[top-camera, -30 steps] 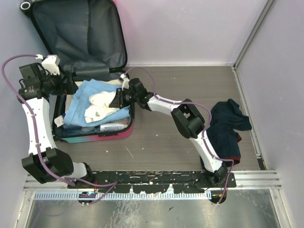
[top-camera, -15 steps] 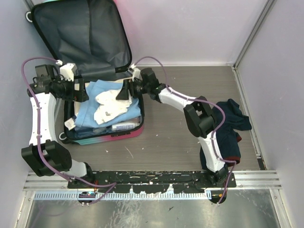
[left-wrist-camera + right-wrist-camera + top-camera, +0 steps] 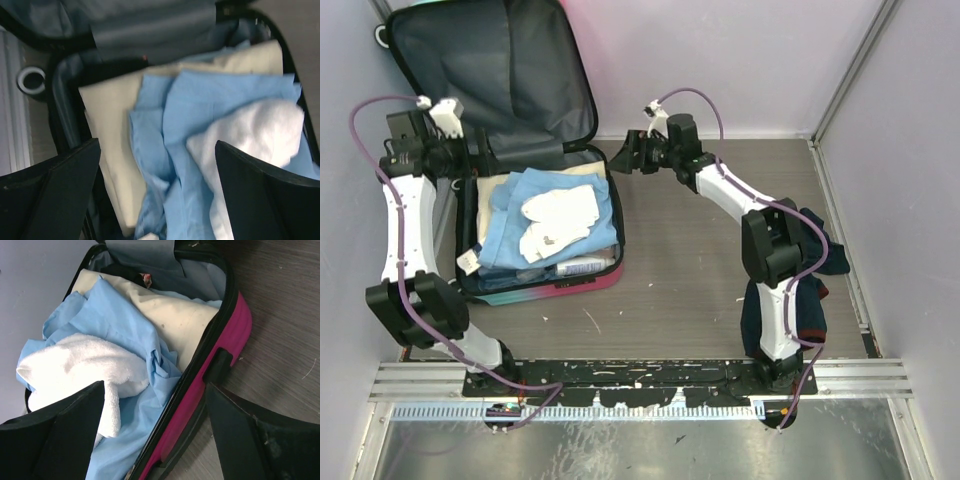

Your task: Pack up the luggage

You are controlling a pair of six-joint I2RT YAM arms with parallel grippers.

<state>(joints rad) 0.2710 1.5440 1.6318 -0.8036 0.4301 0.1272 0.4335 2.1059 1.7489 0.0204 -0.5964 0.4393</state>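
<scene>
The luggage (image 3: 552, 290) lies open at the left of the table, its dark grey lid (image 3: 490, 70) leaning on the back wall. Inside lie a light blue cloth (image 3: 500, 225), a white towel (image 3: 560, 212) on top of it, and a cream cloth (image 3: 565, 172) at the back. My left gripper (image 3: 480, 160) hovers open over the case's back left corner; its wrist view shows the blue cloth (image 3: 165, 150) below the jaws. My right gripper (image 3: 624, 158) is open beside the back right corner, above the pink shell (image 3: 220, 390), holding nothing.
A dark navy cloth heap (image 3: 800, 260) lies at the right by the right arm's base. Grey walls close in the left, back and right. A pale packet (image 3: 582, 268) sits at the case's front edge. A metal rail (image 3: 640, 375) runs along the near edge.
My right gripper has opened, released the white towel and pulled back right, off the case. The luggage slid a little right. My left gripper drew back toward the rear left corner.
</scene>
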